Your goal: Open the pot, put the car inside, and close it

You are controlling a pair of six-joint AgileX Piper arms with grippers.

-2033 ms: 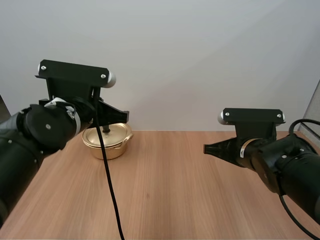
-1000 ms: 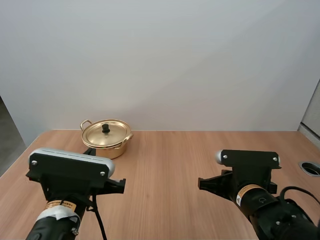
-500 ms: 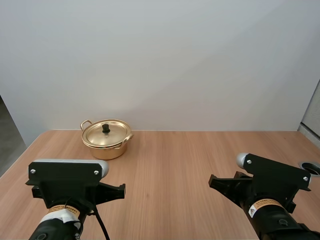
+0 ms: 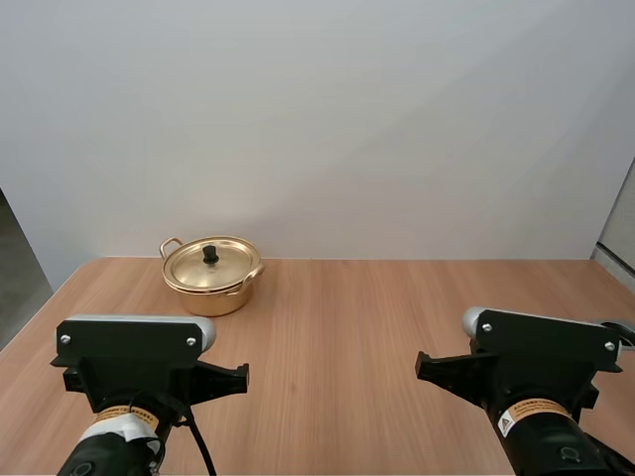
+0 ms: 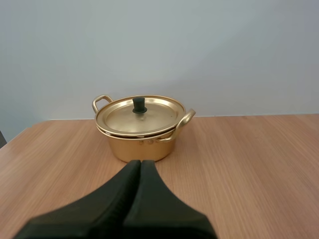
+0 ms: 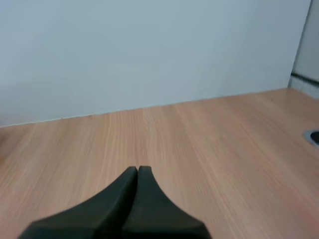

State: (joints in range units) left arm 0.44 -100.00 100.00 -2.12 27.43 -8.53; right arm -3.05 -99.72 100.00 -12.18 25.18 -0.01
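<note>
Our left gripper (image 5: 140, 163): fingers pressed together into one dark wedge, nothing held. In high view it sits at lower left of frame, well apart from pot (image 4: 208, 296). Our right gripper (image 6: 137, 169): fingers likewise together, nothing between them, at lower right of high view, over bare table (image 4: 337, 327). Gold pot stands left of centre in high view, near table's back edge, lid (image 4: 226, 268) on, black knob (image 4: 210, 254) upright. Left wrist view: pot straight ahead of our closed tips.

pot (image 4: 216, 290): shiny gold
lid (image 5: 149, 117): the same gold (its knob (image 5: 139, 104) is black)
table (image 4: 337, 327): light brown wood, fine straight grain
left gripper (image 5: 140, 162): black
right gripper (image 6: 138, 168): black
</note>
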